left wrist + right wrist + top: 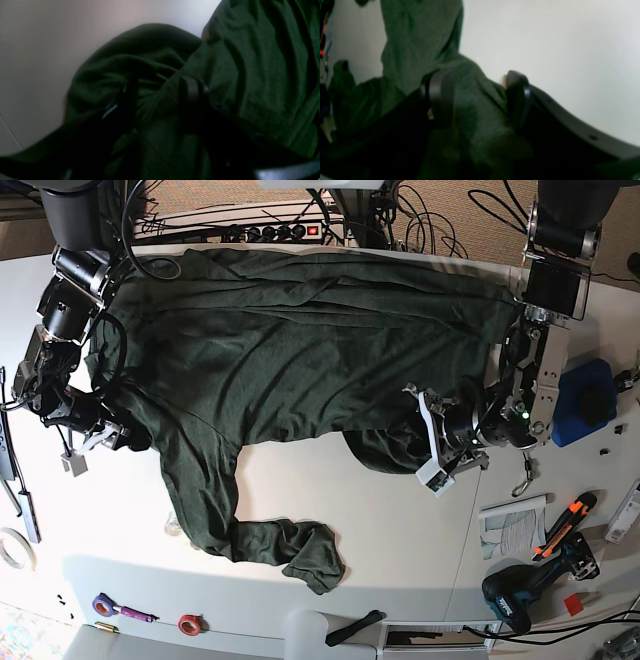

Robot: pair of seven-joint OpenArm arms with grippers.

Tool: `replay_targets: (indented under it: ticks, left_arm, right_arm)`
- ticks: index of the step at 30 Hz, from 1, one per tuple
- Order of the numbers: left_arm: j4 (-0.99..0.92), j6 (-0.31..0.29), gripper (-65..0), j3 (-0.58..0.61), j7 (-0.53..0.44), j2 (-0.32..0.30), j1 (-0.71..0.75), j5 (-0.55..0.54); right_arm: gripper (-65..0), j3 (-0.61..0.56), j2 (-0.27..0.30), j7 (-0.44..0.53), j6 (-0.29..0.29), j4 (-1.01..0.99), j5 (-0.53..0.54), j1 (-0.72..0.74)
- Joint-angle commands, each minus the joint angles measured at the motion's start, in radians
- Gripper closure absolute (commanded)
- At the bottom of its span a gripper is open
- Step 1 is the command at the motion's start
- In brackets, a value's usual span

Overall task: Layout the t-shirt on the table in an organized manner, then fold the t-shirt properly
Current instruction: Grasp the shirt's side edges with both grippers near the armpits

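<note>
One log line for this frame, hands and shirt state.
left hand: part open at t-shirt | right hand: part open at t-shirt | t-shirt: partly spread, wrinkled, on table | fold: not started

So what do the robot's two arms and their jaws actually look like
Both arms are mostly black with exposed black cables. The left arm has pale grey link plates, and the left gripper has white parts. The right gripper has dark rounded jaws on a grey curved bracket.

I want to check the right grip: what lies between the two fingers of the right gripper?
In the right wrist view, a fold of the t-shirt fills the gap of the right gripper, with bare table behind it.
</note>
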Motion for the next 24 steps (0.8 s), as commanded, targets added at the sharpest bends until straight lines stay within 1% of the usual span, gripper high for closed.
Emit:
replay_targets:
  ticks: [1,4,10,12,13,14,15,17,18,21,24]
  left_arm:
    - [0.014,-0.001,-28.1,-0.006,-0.026,-0.006,-0.034,-0.013]
    - [0.014,0.001,-28.1,-0.006,-0.03,-0.006,-0.053,0.009]
    - [0.014,0.019,-28.1,-0.006,-0.036,-0.005,-0.067,0.011]
    - [0.014,0.018,-28.1,-0.006,-0.036,-0.006,-0.067,0.011]
    - [0.014,0.018,-28.1,-0.006,-0.037,-0.006,-0.067,0.011]
    - [0.014,0.018,-28.1,-0.006,-0.037,-0.005,-0.069,0.011]
    - [0.014,0.018,-28.1,-0.006,-0.037,-0.005,-0.07,0.011]
    - [0.014,0.018,-28.1,-0.006,-0.042,-0.005,-0.075,0.012]
    - [0.014,0.019,-28.1,-0.006,-0.052,-0.005,-0.075,0.018]
    - [0.002,0.019,-28.1,-0.006,-0.104,-0.005,-0.084,0.086]
    - [-0.066,0.018,-28.1,-0.006,-0.136,-0.002,-0.127,0.142]
  right_arm:
    - [-33.1,0.0,0.016,-0.046,-0.002,0.008,-0.005,0.015]
    - [-33.1,0.0,0.016,-0.092,-0.002,0.008,0.035,0.015]
    - [-33.1,-0.001,0.016,-0.101,-0.002,0.008,0.039,0.0]
    - [-33.0,-0.018,0.016,-0.095,-0.002,0.008,0.038,-0.022]
    - [-32.0,-0.035,0.016,-0.091,-0.002,0.008,0.038,-0.034]
    - [-28.1,-0.055,0.017,-0.087,-0.002,0.008,0.038,-0.045]
    - [-22.3,-0.08,0.018,-0.081,-0.002,0.008,0.038,-0.055]
    - [-6.0,-0.129,0.018,-0.074,-0.002,0.008,0.037,-0.068]
    - [0.0,-0.15,0.017,-0.074,-0.002,0.009,0.038,-0.073]
    - [0.0,-0.191,0.017,-0.068,-0.002,0.01,0.037,-0.072]
    - [0.0,-0.195,0.018,-0.039,-0.002,0.01,0.037,-0.072]
